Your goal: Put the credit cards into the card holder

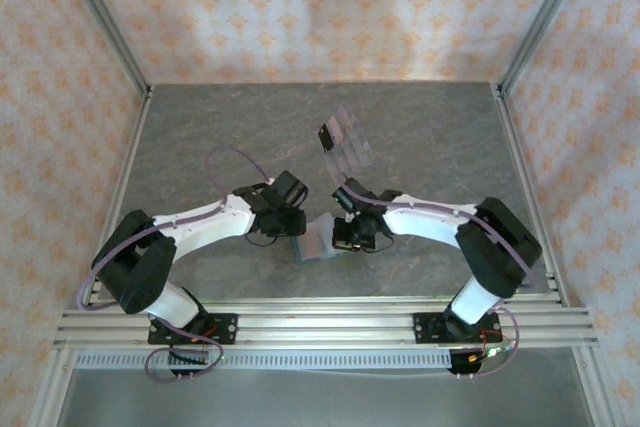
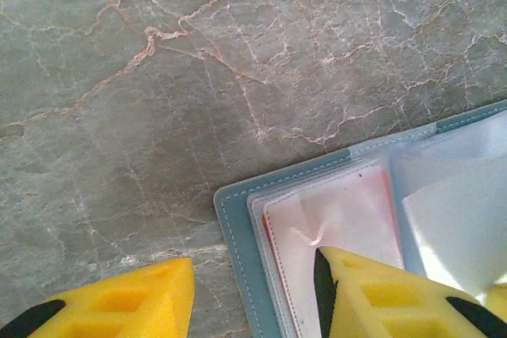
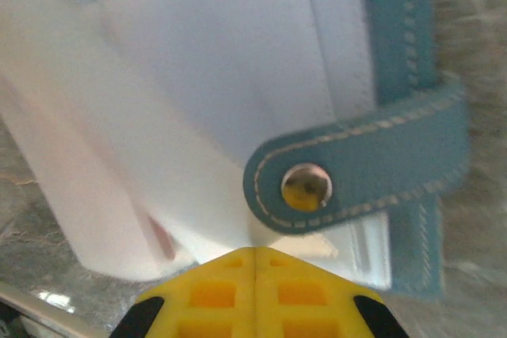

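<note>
Top external view: card holder [image 1: 318, 246], teal, lies open between left pincer [image 1: 297, 223] and right pincer [image 1: 346, 237], close against both. Clear tray [image 1: 352, 149], with black card [image 1: 327, 135] at its end, stands well beyond the right pincer on the table [image 1: 200, 137]. Left wrist view: left pincer [image 2: 253, 271] partway open, gripping nothing; one finger [image 2: 372, 298] over a clear sleeve containing a red card [image 2: 341, 223], the other finger [image 2: 119, 302] over bare table, the holder's stitched corner [image 2: 238, 235] between them. Right wrist view: right pincer [image 3: 253, 263] fully closed, apparently nipping a pale inner leaf of the holder [image 3: 238, 77]; strap [image 3: 364, 164] with stud [image 3: 306, 186] just ahead of the tips. Hazards, judged: the thin leaf may slip from the right pincer's nip and the holder fall closed; the left finger could drag the red card out of its sleeve or push the holder askew if it presses while moving. Pose: both arms bent at the elbow, elbows outward, forearms converging toward the centre, wrists pitched down at the table.
</note>
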Action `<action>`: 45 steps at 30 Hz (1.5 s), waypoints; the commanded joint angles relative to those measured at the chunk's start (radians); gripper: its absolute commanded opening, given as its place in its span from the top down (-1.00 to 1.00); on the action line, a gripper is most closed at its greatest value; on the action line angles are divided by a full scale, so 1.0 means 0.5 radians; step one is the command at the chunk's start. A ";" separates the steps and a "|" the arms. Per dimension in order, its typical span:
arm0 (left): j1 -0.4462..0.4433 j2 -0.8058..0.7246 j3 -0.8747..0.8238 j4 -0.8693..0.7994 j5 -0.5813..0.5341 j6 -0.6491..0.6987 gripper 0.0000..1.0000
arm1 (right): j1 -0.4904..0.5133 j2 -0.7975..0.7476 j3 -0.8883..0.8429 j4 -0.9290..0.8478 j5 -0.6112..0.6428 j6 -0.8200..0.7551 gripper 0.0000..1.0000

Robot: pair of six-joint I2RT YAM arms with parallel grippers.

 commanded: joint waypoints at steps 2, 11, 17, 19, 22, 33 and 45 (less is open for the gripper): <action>0.007 0.000 0.048 -0.046 -0.002 0.031 0.12 | -0.004 -0.280 -0.078 -0.075 0.206 0.142 0.97; -0.032 0.059 0.060 -0.014 0.051 0.053 0.17 | -0.018 -0.114 0.183 -0.057 0.109 -0.022 0.82; -0.048 0.110 0.054 0.024 0.050 0.038 0.19 | -0.015 0.103 0.292 0.113 0.012 -0.017 0.88; -0.051 0.132 0.059 0.022 0.048 0.043 0.20 | -0.015 0.087 0.300 0.097 0.046 -0.025 0.88; -0.051 0.161 0.050 0.039 0.046 0.045 0.22 | -0.018 0.102 0.300 0.069 0.070 -0.057 0.85; -0.051 0.193 -0.060 0.102 0.005 0.019 0.25 | -0.168 0.237 0.334 -0.013 0.048 -0.141 0.83; -0.054 0.165 -0.188 0.208 0.000 -0.018 0.27 | -0.495 0.695 1.694 -0.666 0.293 -0.650 0.42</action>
